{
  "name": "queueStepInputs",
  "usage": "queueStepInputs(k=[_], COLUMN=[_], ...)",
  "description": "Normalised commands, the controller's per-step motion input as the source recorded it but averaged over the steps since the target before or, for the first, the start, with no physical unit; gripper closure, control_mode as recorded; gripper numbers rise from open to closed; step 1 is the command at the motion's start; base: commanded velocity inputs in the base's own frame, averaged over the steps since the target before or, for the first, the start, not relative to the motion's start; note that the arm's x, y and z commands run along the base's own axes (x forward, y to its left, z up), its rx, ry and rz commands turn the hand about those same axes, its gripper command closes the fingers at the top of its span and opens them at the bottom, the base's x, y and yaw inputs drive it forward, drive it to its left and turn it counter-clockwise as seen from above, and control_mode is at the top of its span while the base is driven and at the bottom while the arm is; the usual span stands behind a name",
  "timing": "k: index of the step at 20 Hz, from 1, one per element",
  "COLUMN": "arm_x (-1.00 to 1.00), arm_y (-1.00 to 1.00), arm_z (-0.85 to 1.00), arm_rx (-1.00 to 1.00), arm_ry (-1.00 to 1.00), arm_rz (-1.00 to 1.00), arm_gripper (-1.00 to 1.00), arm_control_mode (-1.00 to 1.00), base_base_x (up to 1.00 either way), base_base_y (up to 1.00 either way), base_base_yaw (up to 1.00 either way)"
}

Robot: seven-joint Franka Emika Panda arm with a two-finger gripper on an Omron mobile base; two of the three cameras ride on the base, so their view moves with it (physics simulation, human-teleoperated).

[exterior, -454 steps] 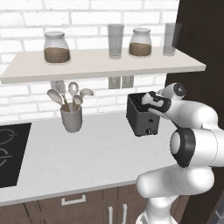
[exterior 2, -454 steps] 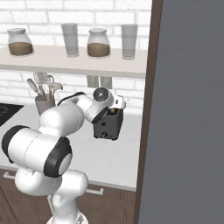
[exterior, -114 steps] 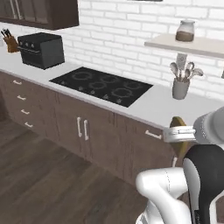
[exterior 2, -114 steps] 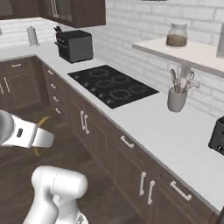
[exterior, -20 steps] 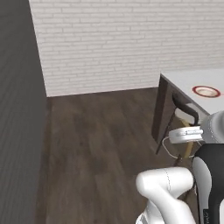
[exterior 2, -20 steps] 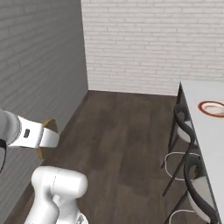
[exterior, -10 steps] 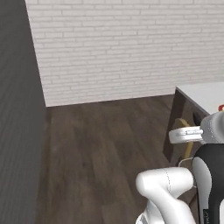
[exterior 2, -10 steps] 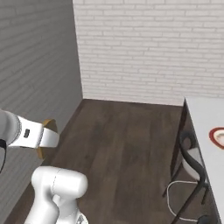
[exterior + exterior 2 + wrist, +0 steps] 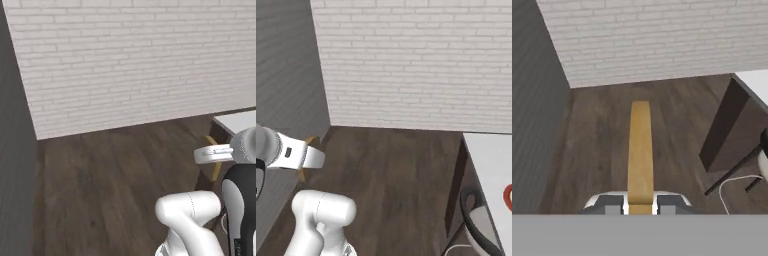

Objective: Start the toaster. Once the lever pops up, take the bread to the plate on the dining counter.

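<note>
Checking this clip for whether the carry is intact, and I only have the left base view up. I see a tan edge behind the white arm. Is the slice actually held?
Observer: Yes. In the hand view the gripper is shut on the flat tan-brown bread slice, seen edge-on between the two fingertips.
Operator: Is the plate anywhere?
Observer: In the right base view a sliver of the red-rimmed round plate shows at the right edge, on the white slab dining counter.
Operator: Anything near that counter?
Observer: A dark-framed stool stands beside the counter, in the right base view.
</note>
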Motion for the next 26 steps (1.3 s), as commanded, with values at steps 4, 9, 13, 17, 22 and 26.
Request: queueStepInputs(k=[4,9,13,17,22,26], arm_x=[0.00,0.00,0.00,0.00,0.00,0.00], arm_y=[0.00,0.00,0.00,0.00,0.00,0.00], arm_z=[0.00,0.00,0.00,0.00,0.00,0.00], arm_rx=[0.00,0.00,0.00,0.00,0.00,0.00], arm_ry=[0.00,0.00,0.00,0.00,0.00,0.00], arm_rz=[0.00,0.00,0.00,0.00,0.00,0.00], arm_gripper=[1.00,1.00,1.00,1.00,1.00,1.00], arm_control_mode=[1.00,1.00,1.00,1.00,1.00,1.00], base_base_x=[0.96,0.74,0.39,0.00,0.58,0.62], base_base_y=[0.00,0.05,0.03,0.00,0.00,0.00], base_base_yaw=[-0.52,-0.64,-0.73,-0.75,-0.59,-0.53])
